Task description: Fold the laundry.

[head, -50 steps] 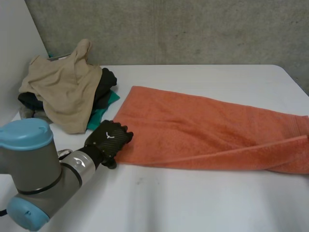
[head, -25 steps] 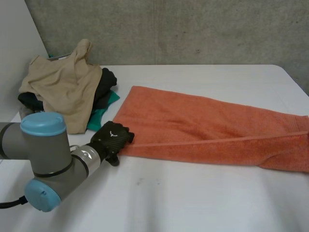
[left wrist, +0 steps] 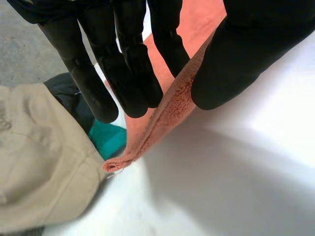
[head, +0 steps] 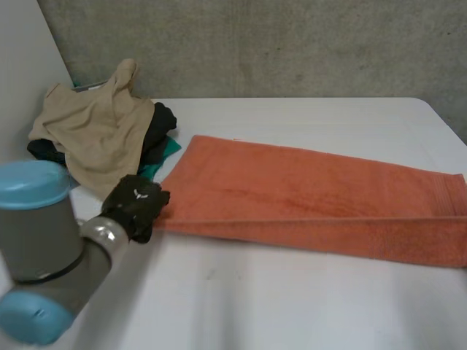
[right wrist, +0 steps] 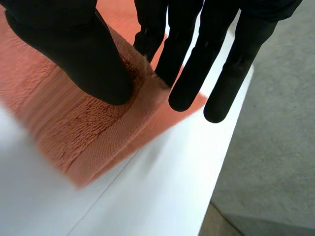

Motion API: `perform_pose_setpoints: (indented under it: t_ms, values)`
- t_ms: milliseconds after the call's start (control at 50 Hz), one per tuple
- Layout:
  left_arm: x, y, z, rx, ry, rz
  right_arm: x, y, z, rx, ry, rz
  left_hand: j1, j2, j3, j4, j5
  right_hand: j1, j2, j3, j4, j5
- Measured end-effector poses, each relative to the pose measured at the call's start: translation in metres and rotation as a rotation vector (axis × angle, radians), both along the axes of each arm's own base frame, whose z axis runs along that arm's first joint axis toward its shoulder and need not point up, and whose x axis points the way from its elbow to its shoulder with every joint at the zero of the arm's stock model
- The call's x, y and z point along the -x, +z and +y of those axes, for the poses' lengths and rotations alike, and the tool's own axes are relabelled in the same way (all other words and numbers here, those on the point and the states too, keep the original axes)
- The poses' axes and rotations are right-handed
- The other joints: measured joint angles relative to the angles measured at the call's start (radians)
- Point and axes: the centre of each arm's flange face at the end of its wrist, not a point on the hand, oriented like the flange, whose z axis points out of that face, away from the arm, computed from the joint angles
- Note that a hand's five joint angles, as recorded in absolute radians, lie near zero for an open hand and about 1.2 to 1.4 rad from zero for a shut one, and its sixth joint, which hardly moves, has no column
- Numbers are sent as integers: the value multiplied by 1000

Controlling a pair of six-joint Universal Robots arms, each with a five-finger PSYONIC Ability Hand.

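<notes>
head view: an orange towel [head: 314,197] lies across the white bench [head: 292,299] as one long strip, doubled over along its length, with a darker band along its near side. your left hand [head: 135,206] is at the strip's left near corner. just beside it sits a pile of clothes, a beige garment [head: 95,131] on top, with dark cloth [head: 162,127] and teal cloth [head: 169,149] under it.

left wrist view: the straight fingers [left wrist: 123,73] and the thumb [left wrist: 246,54] have closed on the towel's fuzzy edge, which is nipped between them. the towel's corner pokes out past the fingertips, close to the teal cloth and the beige garment.

right wrist view: your right hand [right wrist: 74,54] has its thumb pressed down on the towel's flat woven border. its fingers lie on the far side of that end, so the cloth is pinched between them. this end of the towel lies near the bench's edge, with grey floor [right wrist: 270,147] beyond.
</notes>
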Motion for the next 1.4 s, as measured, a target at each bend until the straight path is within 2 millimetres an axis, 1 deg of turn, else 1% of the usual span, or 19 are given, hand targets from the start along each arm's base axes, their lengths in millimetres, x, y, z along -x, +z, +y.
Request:
perform_pose_setpoints:
  t_ms: [20,80,180,220,280,340,440,480,500,520,620,780,880,1000,1060,1120,1160,1280,1400]
  values:
    - [-2,3,6,-8,-2,-4,1,1,3,-12,3,14,0,0,0,0,0,0,0,0,0,0]
    - [-15,13,47,-87,-23,-43,12,5,24,-93,20,101,0,0,0,0,0,0,0,0,0,0]
    - [-32,17,103,-233,-69,-111,23,4,47,-203,62,176,0,2,4,0,0,0,0,0,0,0]
    - [-34,17,115,-259,-85,-125,25,3,50,-221,74,183,0,2,5,1,0,0,0,0,0,0]
    - [-34,17,120,-263,-100,-129,26,2,52,-229,84,182,0,2,5,1,0,0,0,0,0,0]
    - [-23,16,106,-213,-112,-108,28,-2,44,-196,82,164,0,2,5,3,0,0,0,0,0,0]
    - [-1,13,68,-129,-108,-71,29,-10,22,-120,73,137,0,2,5,4,0,0,0,0,0,0]
    - [13,11,42,-82,-104,-48,23,-14,4,-57,84,123,0,2,5,4,0,0,0,0,0,0]
    - [15,10,39,-75,-104,-44,21,-15,1,-48,87,121,0,2,5,4,0,0,0,0,0,0]
    - [24,9,23,-47,-102,-31,15,-17,-11,-9,101,116,0,2,5,4,9,0,0,0,0,0]
    - [49,3,-22,32,-93,8,-8,-24,-47,97,147,118,0,2,5,4,9,0,0,0,0,6]
    - [78,-11,-83,144,-32,29,-35,-47,-106,244,163,155,0,2,5,4,9,0,0,0,0,6]
    - [90,-20,-109,213,-9,-6,-46,-63,-134,323,166,174,0,2,5,4,9,0,0,1,0,6]
    - [99,-25,-126,295,-13,-55,-52,-72,-156,434,141,174,0,2,5,4,9,-7,-11,-11,-12,0]
    - [101,-25,-128,320,-17,-61,-51,-72,-160,464,121,169,-64,-66,-47,-48,-42,-234,-272,-271,-272,-254]
    - [105,-24,-128,345,-26,-59,-52,-75,-161,481,92,158,-808,-742,-708,-723,-707,-803,-848,-838,-839,-833]
    - [107,-22,-126,353,-34,-54,-54,-74,-159,478,81,152,-949,-934,-920,-930,-888,-902,-953,-958,-954,-927]
    - [116,-7,-111,368,-55,-26,-52,-60,-144,450,50,106,-959,-989,-977,-994,-933,-906,-967,-980,-986,-939]
    - [107,8,-90,339,-55,-6,-39,-34,-116,375,53,-23,-959,-989,-977,-994,-933,-906,-967,-980,-986,-939]
